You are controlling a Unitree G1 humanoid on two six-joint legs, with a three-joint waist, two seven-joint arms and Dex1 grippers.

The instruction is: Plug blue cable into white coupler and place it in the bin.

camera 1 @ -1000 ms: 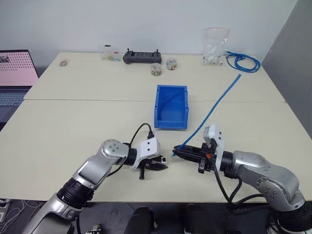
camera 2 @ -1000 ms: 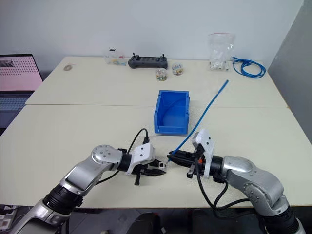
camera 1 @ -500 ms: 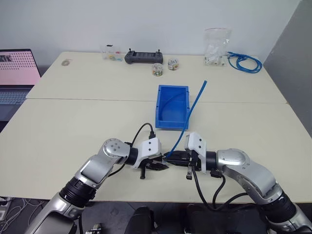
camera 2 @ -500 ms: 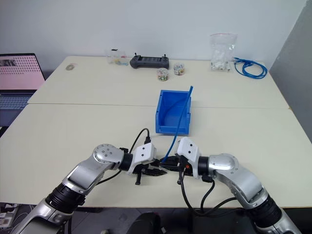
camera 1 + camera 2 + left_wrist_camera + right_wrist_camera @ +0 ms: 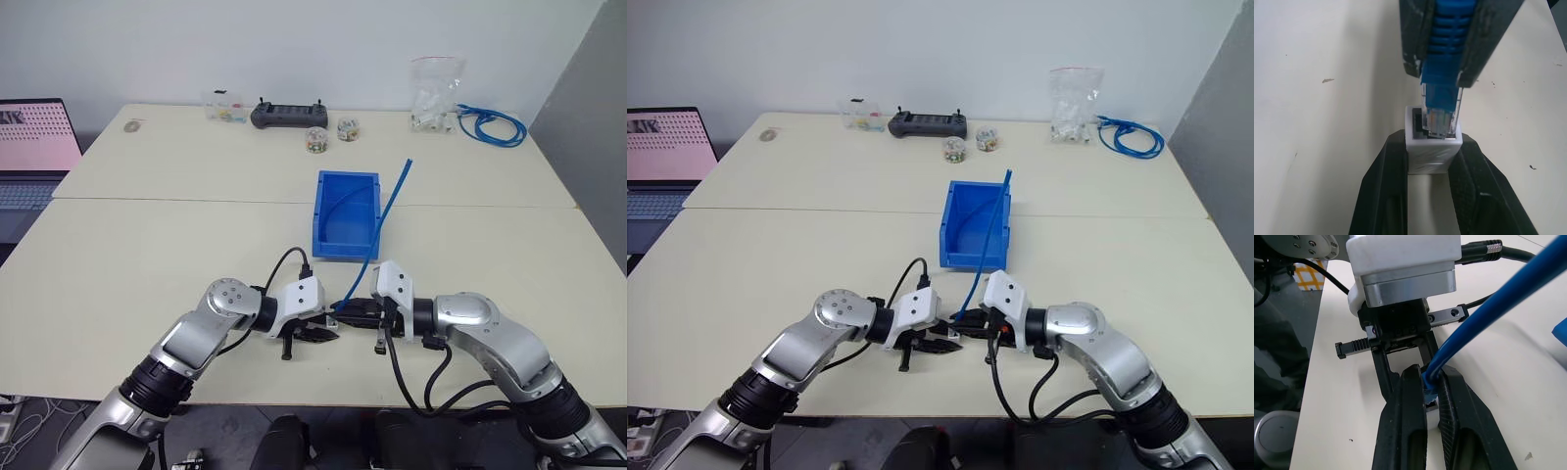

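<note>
Near the front edge of the matte cream table (image 5: pixel 147 255), two arms meeting tip to tip; left gripper (image 5: pixel 1431 161) pinching the white coupler (image 5: pixel 1432 152), a small boxy block of smooth white plastic with a dark socket mouth, squeezed between two black, finely stippled, curved fingers (image 5: pixel 1388 196); right gripper (image 5: pixel 1432 382) clamped on the blue cable (image 5: pixel 384 217) just behind its plug, black tapered fingers pressed against the ribbed bright-blue strain-relief boot (image 5: pixel 1449 34); clear plastic plug (image 5: pixel 1440 110) with fine metal contacts showing through, its tip just inside the coupler's socket, upper part of the plug outside the block; from the right gripper, thin round cable rising nearly straight and slanting away over the table, free end in the air near the far right corner of the bin (image 5: pixel 328 240); bin standing empty-handed of both parts, a rectangular bright-blue glossy plastic box with upright walls, just beyond the grippers and apart from them; along the far edge, a flat black controller (image 5: pixel 286 115), two small round clear jars of coloured bits (image 5: pixel 314 140), a clear box (image 5: pixel 221 106), a crinkled clear bag of white parts (image 5: pixel 433 93) and a coiled bundle of blue cable (image 5: pixel 493 124); at far left, an open laptop (image 5: pixel 29 147) with a pink screen
</note>
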